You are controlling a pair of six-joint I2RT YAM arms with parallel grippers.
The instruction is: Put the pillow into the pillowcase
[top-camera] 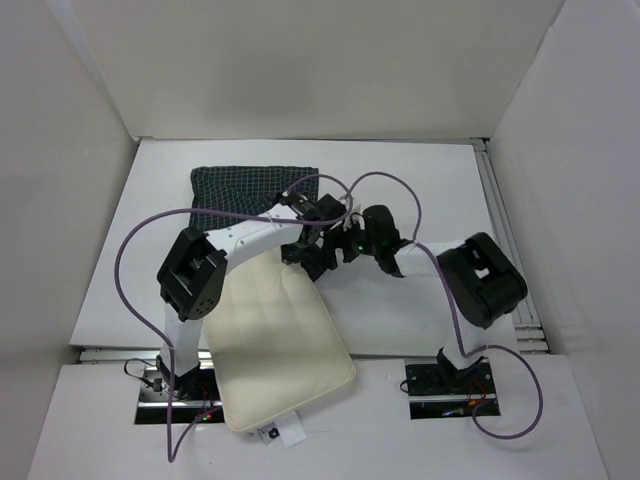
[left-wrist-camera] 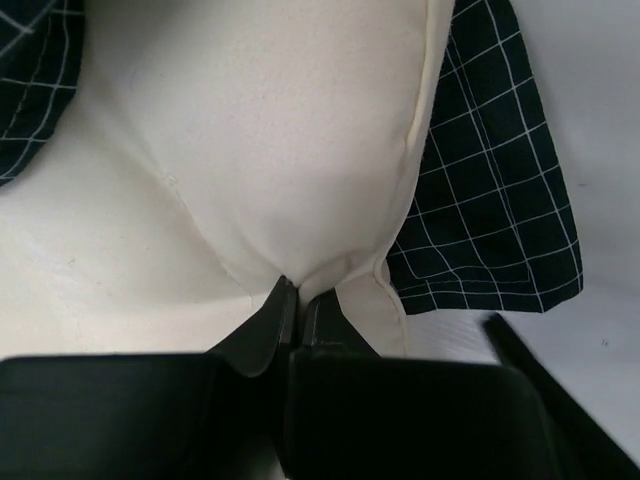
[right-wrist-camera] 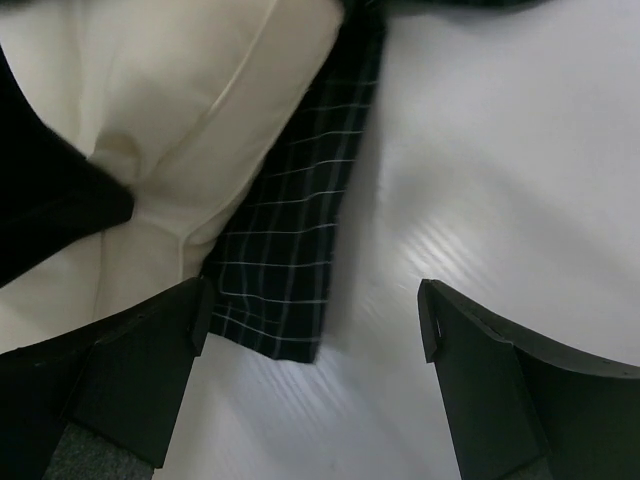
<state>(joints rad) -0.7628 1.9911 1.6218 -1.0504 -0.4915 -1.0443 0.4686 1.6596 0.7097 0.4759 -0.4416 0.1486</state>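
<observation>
The cream pillow [top-camera: 285, 340] lies slanted from the near table edge up toward the middle. Its far end rests on the dark checked pillowcase [top-camera: 245, 188], which lies flat at the back left. My left gripper [top-camera: 303, 262] is shut at that far end. The left wrist view shows it [left-wrist-camera: 297, 285] pinching a fold of the pillow [left-wrist-camera: 260, 130] near its seam, with the pillowcase [left-wrist-camera: 490, 220] beneath and to the right. My right gripper [top-camera: 338, 250] is beside it, open. In the right wrist view it [right-wrist-camera: 315, 310] straddles a corner of the pillowcase [right-wrist-camera: 285, 270] next to the pillow [right-wrist-camera: 190, 110], holding nothing.
White walls enclose the white table [top-camera: 430, 190] on three sides. Purple cables [top-camera: 140, 235] loop over both arms. The right arm's elbow [top-camera: 485, 280] stands at the right. The pillow's tag [top-camera: 285, 430] hangs over the near edge between the arm bases.
</observation>
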